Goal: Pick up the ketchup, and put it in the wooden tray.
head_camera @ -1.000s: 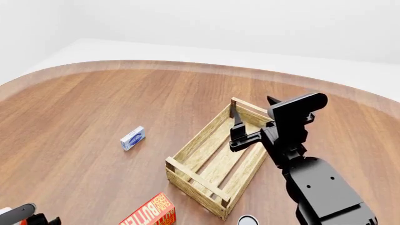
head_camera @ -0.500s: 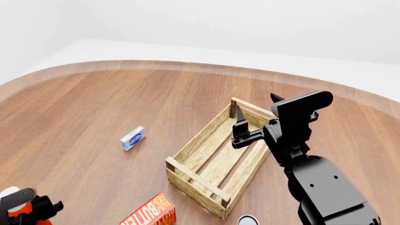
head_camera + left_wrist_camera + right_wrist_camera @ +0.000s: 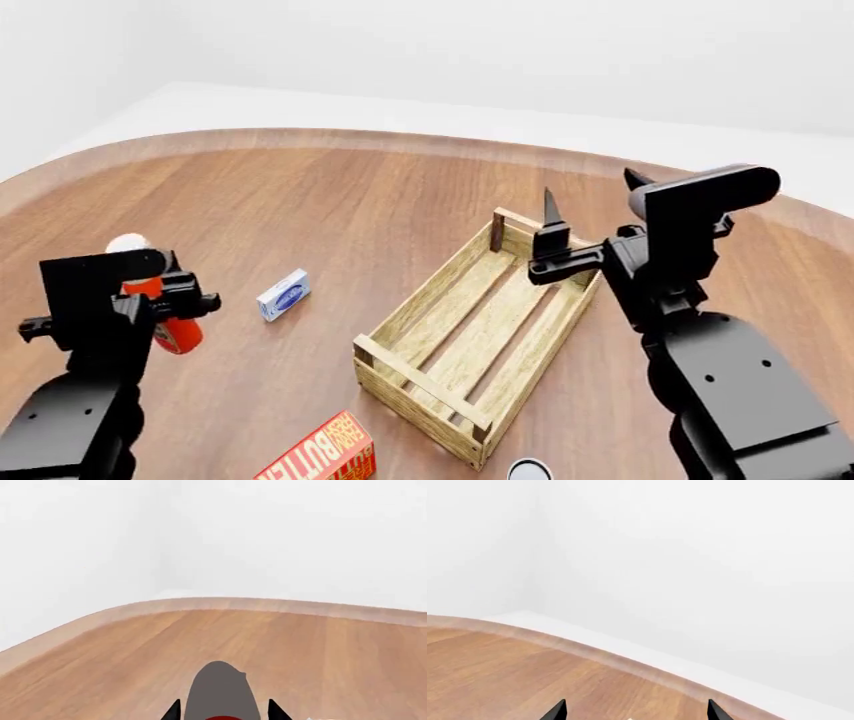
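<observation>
Pick done: my left gripper [image 3: 167, 300] clamps the orange-red white-capped ketchup bottle [image 3: 154, 310] above the worktop's left edge. Slatted wooden tray [image 3: 400, 375] unfilled; right gripper [image 3: 587, 235] spread wide.

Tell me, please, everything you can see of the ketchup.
The ketchup is an orange-red bottle with a white cap, tilted in the left gripper, clear of the table. Black gripper parts hide much of its body. It sits left of the tray; in the wrist view only a grey cap and red sliver show.
</observation>
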